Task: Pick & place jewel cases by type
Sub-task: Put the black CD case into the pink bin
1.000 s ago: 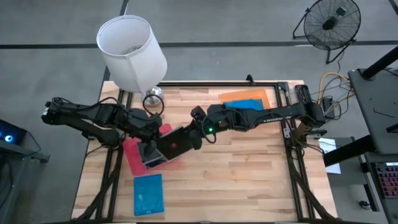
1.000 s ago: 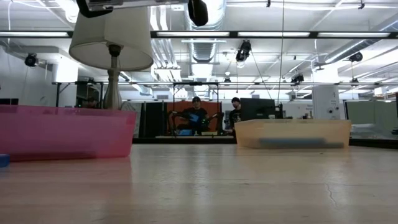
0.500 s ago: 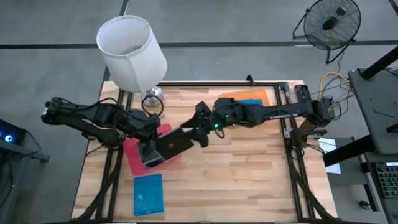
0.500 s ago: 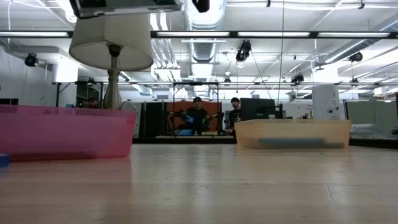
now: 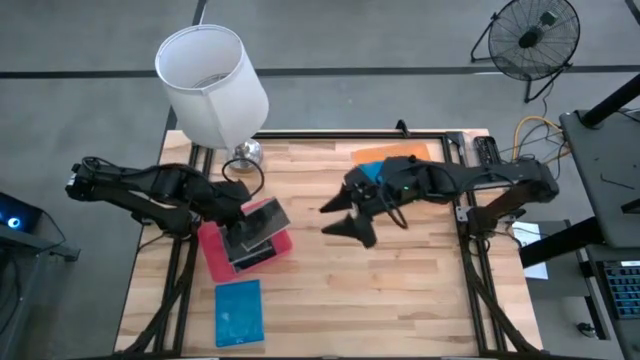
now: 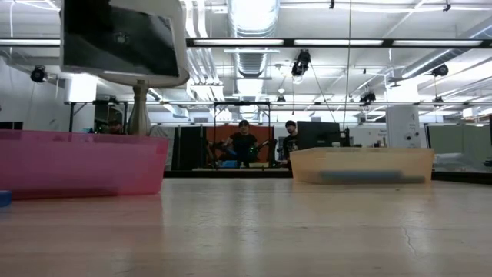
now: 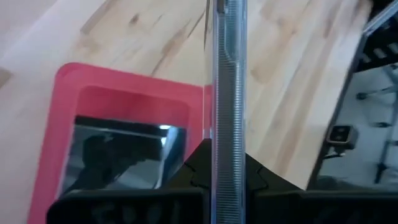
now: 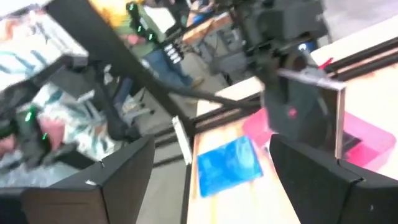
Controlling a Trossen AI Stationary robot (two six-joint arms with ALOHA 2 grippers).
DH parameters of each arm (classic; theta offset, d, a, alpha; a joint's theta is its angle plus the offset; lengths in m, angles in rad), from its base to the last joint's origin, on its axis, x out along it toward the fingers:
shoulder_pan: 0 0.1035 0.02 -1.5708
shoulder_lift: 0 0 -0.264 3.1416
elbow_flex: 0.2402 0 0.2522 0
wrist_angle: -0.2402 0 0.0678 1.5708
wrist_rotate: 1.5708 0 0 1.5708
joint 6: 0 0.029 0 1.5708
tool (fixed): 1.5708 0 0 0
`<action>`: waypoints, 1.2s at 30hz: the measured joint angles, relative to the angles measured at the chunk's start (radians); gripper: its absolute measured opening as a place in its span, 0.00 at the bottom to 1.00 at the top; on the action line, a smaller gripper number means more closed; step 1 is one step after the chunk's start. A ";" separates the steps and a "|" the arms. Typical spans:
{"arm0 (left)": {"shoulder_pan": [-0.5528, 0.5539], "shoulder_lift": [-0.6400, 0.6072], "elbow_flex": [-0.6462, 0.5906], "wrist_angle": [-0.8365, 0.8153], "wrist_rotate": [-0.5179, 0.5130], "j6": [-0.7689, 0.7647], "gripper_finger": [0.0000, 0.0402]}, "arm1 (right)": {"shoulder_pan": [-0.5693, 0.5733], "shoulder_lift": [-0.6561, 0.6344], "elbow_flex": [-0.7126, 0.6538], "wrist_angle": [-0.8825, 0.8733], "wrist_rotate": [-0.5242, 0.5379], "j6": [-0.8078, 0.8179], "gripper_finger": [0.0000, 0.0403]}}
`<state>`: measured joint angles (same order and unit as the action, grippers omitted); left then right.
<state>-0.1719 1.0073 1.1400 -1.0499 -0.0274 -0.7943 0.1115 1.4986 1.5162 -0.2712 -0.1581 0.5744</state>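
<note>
A dark jewel case [image 5: 263, 217] hangs above the pink tray [image 5: 212, 255], with my left gripper [image 5: 245, 228] shut on it. The low view shows it raised with a broad face toward the camera [image 6: 123, 35]. A second dark case [image 7: 124, 149] lies inside the pink tray. One blue jewel case [image 5: 238, 312] lies flat on the table near the front edge. Another blue case [image 5: 383, 171] lies in the orange tray [image 5: 412, 153]. My right gripper [image 5: 335, 218] is open in mid-air to the right of the pink tray, with nothing between its fingers. My left gripper pinches the dark case between its two fingers [image 7: 193, 177], one on each flat face, at the edge nearest the wrist [image 7: 227, 163]. The fingers slant down from the table's left. The case sticks out past them, tilted and lifted clear above the pink tray.
A white lamp shade [image 5: 212, 82] on a metal foot [image 5: 246, 154] stands at the table's far left, close behind my left arm. A fan [image 5: 530, 38] stands off the table at the back right. Bare wood [image 5: 400, 300] lies between the trays and the near edge.
My right gripper has opened, let go of the dark case and drawn back up and toward the table's right edge. My left gripper stays shut on the case and has tipped downward. The case has swung from nearly level to steeply tilted, its broad face now toward the low camera.
</note>
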 joint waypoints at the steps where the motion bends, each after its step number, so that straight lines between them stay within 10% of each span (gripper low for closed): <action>1: 0.001 0.000 -0.001 -0.010 -0.001 0.005 0.00 | 0.012 -0.011 0.000 -0.019 0.000 -0.006 0.78; 36: 0.053 -0.320 -0.723 0.333 0.302 -0.040 0.00 | 0.247 -0.101 -0.005 -0.063 0.136 -0.024 0.78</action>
<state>-0.1193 0.6873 0.4169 -0.7169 0.2746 -0.8347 0.3580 1.3979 1.5108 -0.3343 -0.0219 0.5506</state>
